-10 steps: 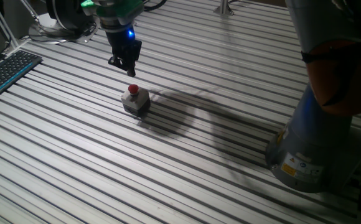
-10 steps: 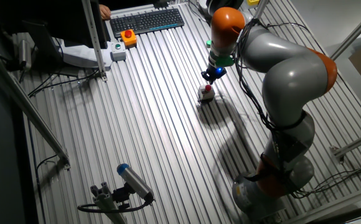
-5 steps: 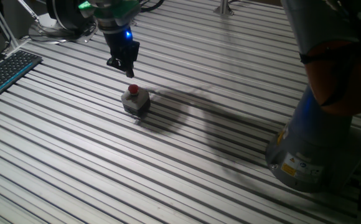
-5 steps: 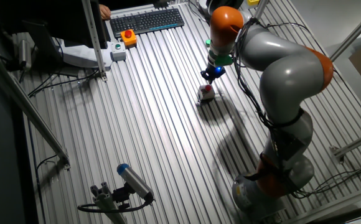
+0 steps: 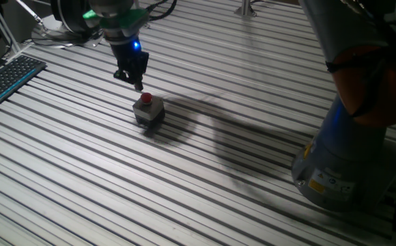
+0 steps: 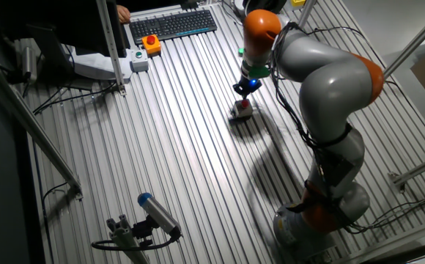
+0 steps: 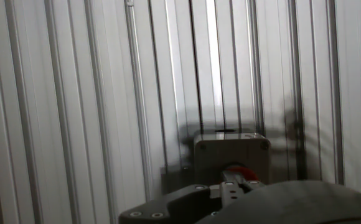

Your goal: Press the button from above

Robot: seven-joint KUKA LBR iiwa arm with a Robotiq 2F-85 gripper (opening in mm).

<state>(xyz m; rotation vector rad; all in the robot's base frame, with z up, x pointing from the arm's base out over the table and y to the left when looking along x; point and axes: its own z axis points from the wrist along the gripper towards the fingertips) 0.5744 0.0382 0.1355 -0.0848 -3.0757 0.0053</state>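
The button (image 5: 145,98) is a small red dome on a light-grey square box (image 5: 150,113), standing on the slatted metal table (image 5: 205,171). My gripper (image 5: 136,83) hangs just above it, slightly to the left of the dome and apart from it. From the other side, the button (image 6: 244,104) lies right under the gripper (image 6: 242,91). In the hand view the box (image 7: 230,152) fills the lower middle. A sliver of the red dome (image 7: 241,169) peeks out beside the gripper (image 7: 231,184). The side view shows the fingertips held together.
The robot's large grey base (image 5: 341,171) stands at the right. A keyboard (image 5: 3,80) lies at the left edge. An orange box with a red button (image 6: 151,44), a keyboard (image 6: 174,24) and a blue-tipped device (image 6: 154,213) lie farther off.
The gripper has shifted a little to the left and slightly lower, closer to the button's left side. The button has not moved.
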